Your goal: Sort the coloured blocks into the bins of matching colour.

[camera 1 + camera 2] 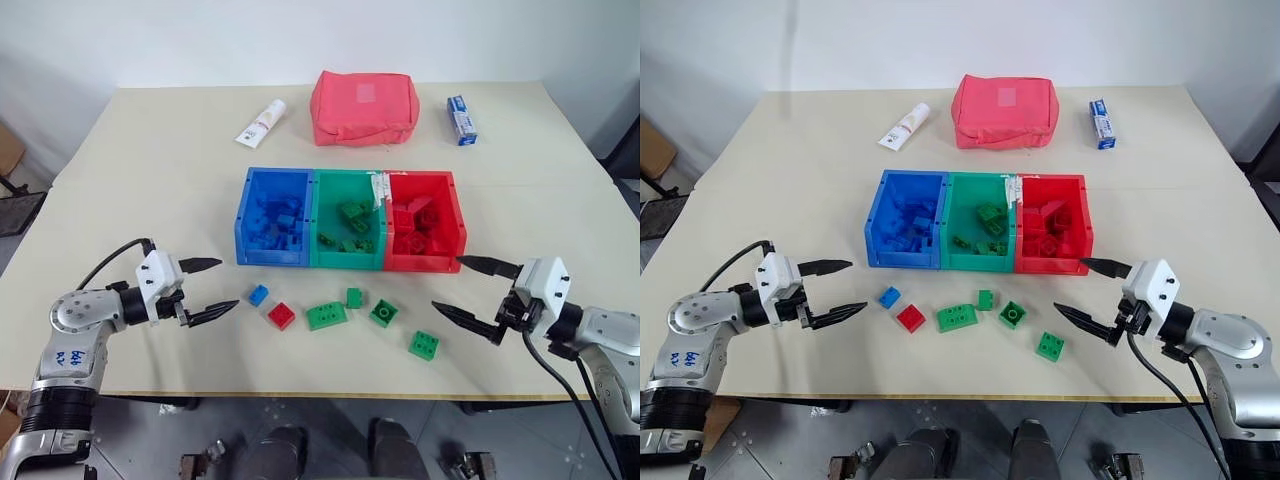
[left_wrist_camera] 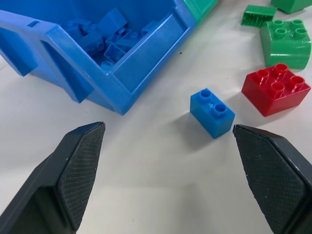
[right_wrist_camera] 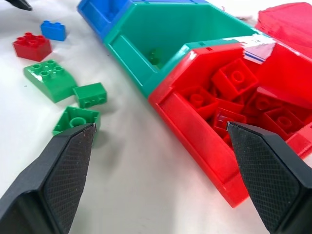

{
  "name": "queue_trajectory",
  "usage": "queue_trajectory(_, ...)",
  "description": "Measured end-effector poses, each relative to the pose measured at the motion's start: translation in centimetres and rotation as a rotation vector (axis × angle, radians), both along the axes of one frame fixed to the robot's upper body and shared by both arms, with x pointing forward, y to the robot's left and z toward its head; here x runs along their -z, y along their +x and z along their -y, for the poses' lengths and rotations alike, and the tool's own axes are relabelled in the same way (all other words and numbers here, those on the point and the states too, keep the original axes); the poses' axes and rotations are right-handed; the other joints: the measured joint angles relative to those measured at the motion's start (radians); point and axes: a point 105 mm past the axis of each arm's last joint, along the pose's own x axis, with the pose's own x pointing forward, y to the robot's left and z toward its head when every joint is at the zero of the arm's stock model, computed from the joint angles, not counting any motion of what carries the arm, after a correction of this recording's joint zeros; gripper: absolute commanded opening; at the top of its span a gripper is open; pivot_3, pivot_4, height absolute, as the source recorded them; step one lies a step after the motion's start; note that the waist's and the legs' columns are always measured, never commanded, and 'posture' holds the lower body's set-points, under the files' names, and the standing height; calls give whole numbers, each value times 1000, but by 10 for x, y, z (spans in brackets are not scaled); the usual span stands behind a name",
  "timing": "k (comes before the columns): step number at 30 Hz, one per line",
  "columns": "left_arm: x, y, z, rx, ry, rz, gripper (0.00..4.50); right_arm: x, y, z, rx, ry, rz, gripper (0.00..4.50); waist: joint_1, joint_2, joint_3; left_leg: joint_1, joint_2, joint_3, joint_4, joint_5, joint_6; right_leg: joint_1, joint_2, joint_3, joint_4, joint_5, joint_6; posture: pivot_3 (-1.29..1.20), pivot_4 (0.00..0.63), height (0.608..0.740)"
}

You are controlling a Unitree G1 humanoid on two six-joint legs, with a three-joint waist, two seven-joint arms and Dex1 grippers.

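The left tool (image 1: pixel 207 290) hovers over the table's (image 1: pixel 150 160) near left part with its fingers spread apart and nothing between them; the right tool (image 1: pixel 470 292) hovers over the near right part, likewise wide apart and empty.

Between them, near the front edge, lie six loose blocks: a small blue brick (image 1: pixel 258 295), a red brick (image 1: pixel 281 316), a long green brick (image 1: pixel 326 315), a small green brick (image 1: pixel 354 297), a green square brick (image 1: pixel 383 312) and another green brick (image 1: pixel 423 345) closest to the front edge.

Just behind them, mid-table, stand the joined bins. The blue bin (image 1: pixel 244 215) holds blue bricks, the green bin (image 1: pixel 318 215) several green ones, the red bin (image 1: pixel 457 215) a pile of red ones.

The left wrist view shows the blue brick's two studs and the red brick's four. The right wrist view shows white tape on the rim between green and red bins.

Toward the far edge lie a white tube (image 1: pixel 261 122), a red fabric pouch (image 1: pixel 364 107) and a blue-and-white carton (image 1: pixel 461 119).
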Motion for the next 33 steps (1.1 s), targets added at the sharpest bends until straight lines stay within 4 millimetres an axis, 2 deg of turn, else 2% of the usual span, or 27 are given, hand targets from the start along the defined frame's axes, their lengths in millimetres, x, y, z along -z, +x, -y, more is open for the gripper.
queue_trajectory(6, -5, -4, 7, 41, 1, 26, 4466, -2, -8, -6, -23, -4, 5, 4500, 1, 0, 0, 0, 0, 0, 0, 0, 0, 0, 0, 0, 0, 0, 0, 0, 150, 740)
queue_trajectory(9, -11, -16, 31, 122, -50, 16, 4466, 9, -22, 13, 29, -35, -57, 4500, 13, 0, 0, 0, -1, 0, 1, -1, 2, 1, -1, 0, 0, 0, 0, 0, 150, 740)
queue_trajectory(12, -13, -29, 51, 206, -55, 6, 4466, 6, -36, 35, 90, -68, -75, 4500, 20, 0, 0, 0, 0, 1, 1, -2, 2, 1, 0, 0, -2, 0, 0, 0, 150, 740)
queue_trajectory(15, -9, -44, 76, 300, -61, -10, 4466, 10, -54, 56, 142, -110, -132, 4500, 26, 0, 0, 1, 0, 3, 0, -2, 1, 1, 0, 1, -3, 0, 0, 0, 150, 740)
queue_trajectory(17, -2, -53, 95, 355, -80, -29, 4466, 19, -68, 63, 149, -138, -222, 4500, 27, 0, 0, 2, 1, 3, 1, -2, 1, 2, 0, 2, -3, 0, 0, 0, 150, 740)
queue_trajectory(19, 6, -57, 98, 354, -77, -57, 4466, 25, -78, 59, 125, -154, -284, 4500, 22, 0, 0, 4, 4, 5, 0, -3, 0, 2, 2, 2, -4, 0, -1, 0, 150, 740)
queue_trajectory(21, 9, -56, 100, 338, -74, -57, 4466, 26, -79, 48, 90, -157, -294, 4500, 20, 0, 0, 7, 6, 11, -1, -3, 0, 3, 2, 2, -3, 0, 0, 0, 150, 740)
queue_trajectory(24, 11, -60, 103, 343, -71, -60, 4466, 24, -78, 22, 14, -150, -295, 4500, 23, 0, 0, 12, 8, 15, -2, -5, 0, 5, 2, 2, -3, 0, 0, 0, 150, 740)
queue_trajectory(27, 12, -64, 96, 352, -48, -78, 4466, 36, -78, -6, -81, -164, -375, 4500, 25, -1, 1, 12, 8, 15, -2, -6, 0, 5, 2, 1, -4, 0, -1, 0, 150, 740)
queue_trajectory(29, 9, -63, 86, 336, -36, -77, 4466, 43, -68, -16, -92, -179, -382, 4500, 26, -2, 1, 12, 8, 15, -1, -6, 0, 5, 2, 1, -4, 0, -1, 0, 150, 740)
queue_trajectory(32, 5, -60, 76, 328, -24, -67, 4466, 57, -54, -21, -76, -209, -402, 4500, 29, -2, 1, 12, 7, 14, -2, -6, 0, 5, 1, 1, -4, 0, -1, 0, 150, 740)
queue_trajectory(33, 5, -61, 76, 330, -24, -70, 4491, 62, -52, -22, -72, -213, -409, 4310, 31, -2, 1, 12, 7, 14, -2, -7, 0, 5, 1, 0, -4, 0, -2, 0, 150, 740)
